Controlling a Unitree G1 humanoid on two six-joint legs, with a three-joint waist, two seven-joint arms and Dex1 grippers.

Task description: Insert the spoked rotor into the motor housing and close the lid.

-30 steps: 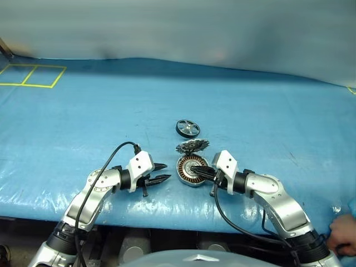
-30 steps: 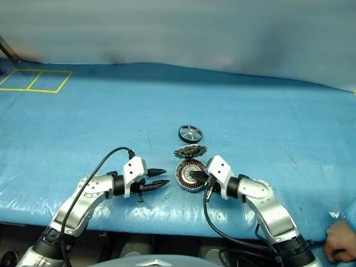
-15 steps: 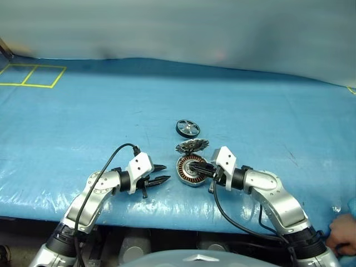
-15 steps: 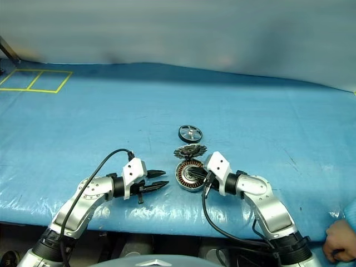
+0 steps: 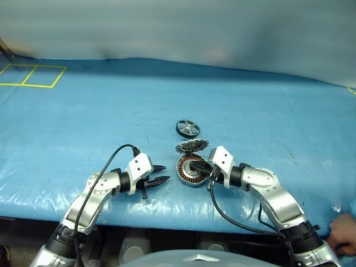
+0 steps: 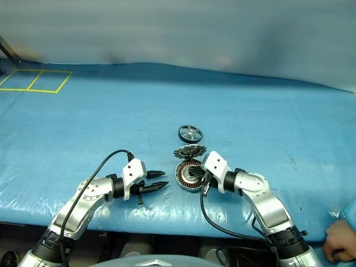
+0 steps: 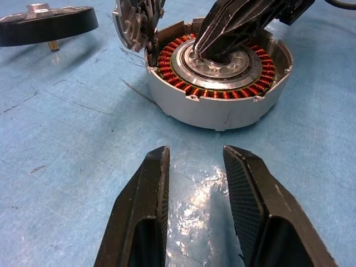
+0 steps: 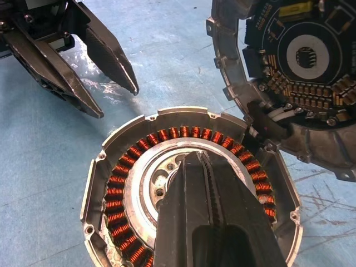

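The motor housing (image 5: 191, 171), a silver cup with copper windings, lies on the blue sheet between my two grippers. My right gripper (image 8: 194, 160) is shut, empty, with its tips at the housing's silver hub (image 7: 222, 62). The lid (image 5: 192, 146), a toothed grey disc, leans tilted against the housing's far side, its circuit face (image 8: 300, 55) towards the right wrist camera. Beyond it the spoked rotor (image 5: 188, 128) lies flat, black-rimmed. To the left of the housing my left gripper (image 5: 166, 172) is open and empty, a short gap from the housing wall (image 7: 217, 114).
A blue sheet (image 5: 83, 122) covers the whole table. Yellow tape squares (image 5: 30, 75) mark its far left corner. A person's hand (image 5: 343, 231) rests at the near right edge. Black cables loop from both wrists over the front edge.
My right elbow has drawn in slightly toward the housing. Both grippers and all three parts stay where they were.
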